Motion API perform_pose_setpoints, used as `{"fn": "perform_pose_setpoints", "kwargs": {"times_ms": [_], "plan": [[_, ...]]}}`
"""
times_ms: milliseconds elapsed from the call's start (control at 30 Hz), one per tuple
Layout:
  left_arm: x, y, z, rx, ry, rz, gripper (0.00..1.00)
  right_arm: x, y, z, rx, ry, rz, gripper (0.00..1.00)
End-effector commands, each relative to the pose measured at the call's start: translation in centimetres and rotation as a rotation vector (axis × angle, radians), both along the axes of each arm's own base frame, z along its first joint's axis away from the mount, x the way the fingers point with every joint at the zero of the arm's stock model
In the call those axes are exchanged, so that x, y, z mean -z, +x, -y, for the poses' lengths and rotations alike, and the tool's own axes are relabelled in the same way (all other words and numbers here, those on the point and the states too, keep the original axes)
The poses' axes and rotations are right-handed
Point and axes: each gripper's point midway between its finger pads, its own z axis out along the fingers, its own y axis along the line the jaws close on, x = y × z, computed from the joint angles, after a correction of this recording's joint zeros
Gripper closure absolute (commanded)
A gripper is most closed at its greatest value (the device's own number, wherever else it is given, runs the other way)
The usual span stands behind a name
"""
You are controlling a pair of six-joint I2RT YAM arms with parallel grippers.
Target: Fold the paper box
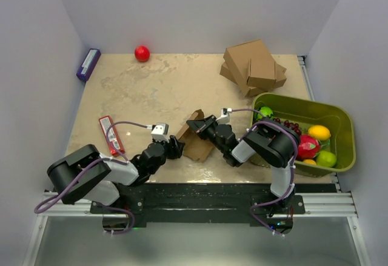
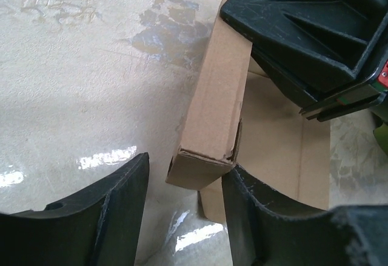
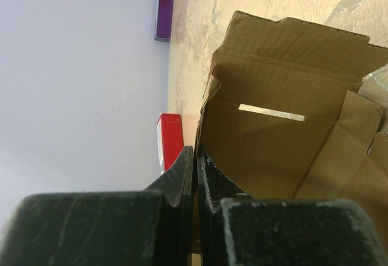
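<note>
The thin brown cardboard paper box [image 1: 195, 137] lies half folded on the near middle of the beige table [image 1: 151, 84], with one side wall standing up. The right gripper [image 3: 194, 157] is squeezed tight, and it looks like it pinches that wall. The left gripper [image 2: 187, 170] is half open around the box's corner and holds nothing. If it pushes too hard, the wall could bend the wrong way, or slip free and flop flat.

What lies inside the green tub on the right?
A yellow fruit, a red fruit, a green fruit and dark grapes lie in the green tub. The right arm covers its near left part; what is there is hidden.
</note>
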Motion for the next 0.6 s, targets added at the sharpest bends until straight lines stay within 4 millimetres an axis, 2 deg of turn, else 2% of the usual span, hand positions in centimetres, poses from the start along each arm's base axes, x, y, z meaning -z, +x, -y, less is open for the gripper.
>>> {"fn": "perform_pose_setpoints", "kwargs": {"times_ms": [0,67,100,133,200,300,333,567], "plan": [[-1.5,2.0,-0.4,-0.124,-0.018,0.040,0.46,1.0,-0.4,0.9,0.042,-0.016,-0.038,1.00],[-0.9,2.1,-0.5,-0.146,0.017,0.023,0.50,0.9,-0.4,1.0,0.051,-0.013,-0.041,1.00],[-1.3,2.4,-0.1,-0.150,0.020,0.026,0.52,1.1,-0.5,1.2,0.054,-0.017,-0.045,1.00],[-0.5,2.4,-0.5,-0.169,0.063,0.012,0.54,0.9,-0.6,1.2,0.058,-0.011,-0.049,1.00],[-0.7,2.6,0.0,-0.177,0.086,0.014,0.57,1.2,-0.6,1.7,0.080,-0.020,-0.059,1.00],[-0.1,2.5,-0.1,-0.203,0.152,0.009,0.64,1.2,-0.8,2.4,0.115,-0.018,-0.071,1.00],[0.7,2.3,-0.4,-0.206,0.192,-0.006,0.64,1.1,-0.8,2.5,0.127,-0.012,-0.078,1.00],[2.2,1.9,0.1,-0.212,0.266,-0.035,0.78,0.8,-1.0,3.1,0.164,-0.039,-0.103,1.00]]}}
